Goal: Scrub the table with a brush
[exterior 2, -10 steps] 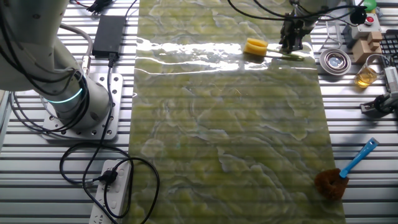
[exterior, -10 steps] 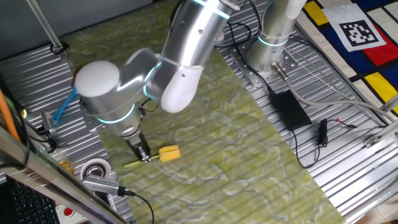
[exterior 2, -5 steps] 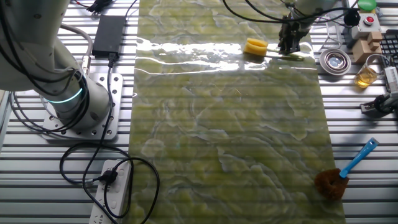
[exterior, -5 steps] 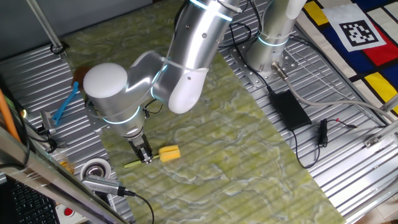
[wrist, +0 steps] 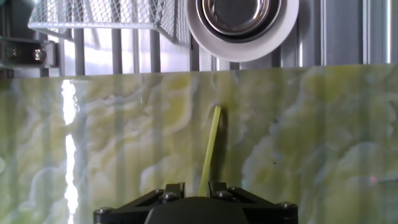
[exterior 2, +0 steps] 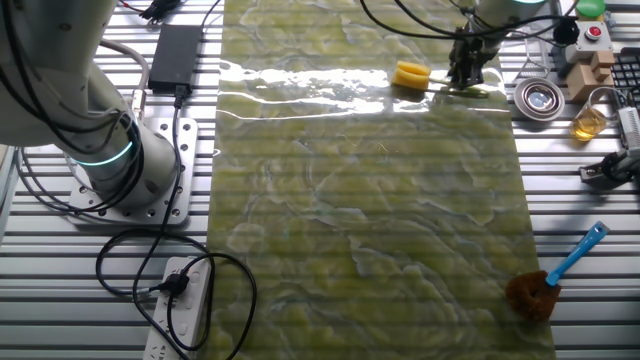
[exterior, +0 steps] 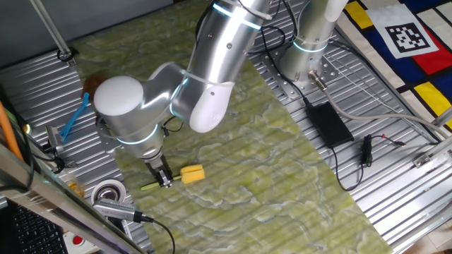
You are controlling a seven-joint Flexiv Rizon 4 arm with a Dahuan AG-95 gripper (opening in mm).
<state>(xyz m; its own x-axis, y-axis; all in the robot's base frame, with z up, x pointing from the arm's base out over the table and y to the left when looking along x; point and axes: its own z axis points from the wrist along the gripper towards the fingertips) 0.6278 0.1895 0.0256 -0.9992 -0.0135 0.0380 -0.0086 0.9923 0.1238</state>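
The brush lies flat on the table (exterior: 282,162) near its edge, with a blocky yellow head (exterior: 192,173) and a thin yellow-green handle (wrist: 211,143). My gripper (exterior: 164,180) points straight down over the middle of the handle, just beside the head. In the other fixed view the gripper (exterior 2: 463,78) stands right of the yellow head (exterior 2: 410,75). In the hand view the gripper (wrist: 197,186) has its jaws close together with the handle running out between them over the marbled table (wrist: 93,155). The pads are hidden.
A round metal bowl (exterior: 109,192) (wrist: 242,25) sits on the ribbed panel just past the handle's tip. A wire basket (wrist: 106,15) is beside it. A blue-handled brush (exterior 2: 555,275) lies at the far table corner. A black power adapter (exterior: 328,123) and cables lie near the arm's base.
The arm's elbow has shifted slightly. The gripper has stayed at the brush handle, perhaps a touch lower. The brush has not moved.
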